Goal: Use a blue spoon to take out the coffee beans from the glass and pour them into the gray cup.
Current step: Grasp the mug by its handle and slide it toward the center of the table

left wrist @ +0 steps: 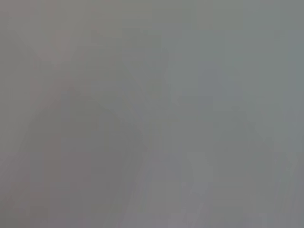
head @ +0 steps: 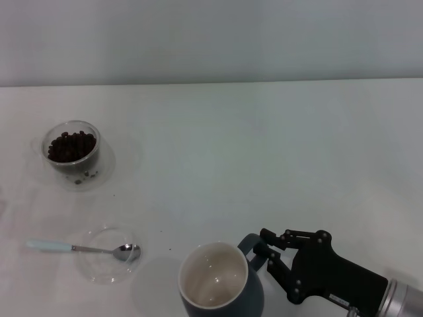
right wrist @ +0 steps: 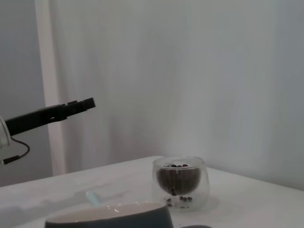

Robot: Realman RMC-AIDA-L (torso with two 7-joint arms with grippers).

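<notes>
While pale walls surround, white table (head: 264, 145) bears glass (head: 73, 153).

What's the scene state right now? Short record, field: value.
glass: far left on the table, upright, holds the coffee beans
blue spoon: near left, bowl resting in a flat clear dish, handle pointing left
gray cup: near centre, upright, looks empty inside
right gripper: at the gray cup's handle, jaws around it
left gripper: a dark arm shows high above the table in the right wrist view; its gripper is seen too
table: white, a few stray specks by the glass
</notes>
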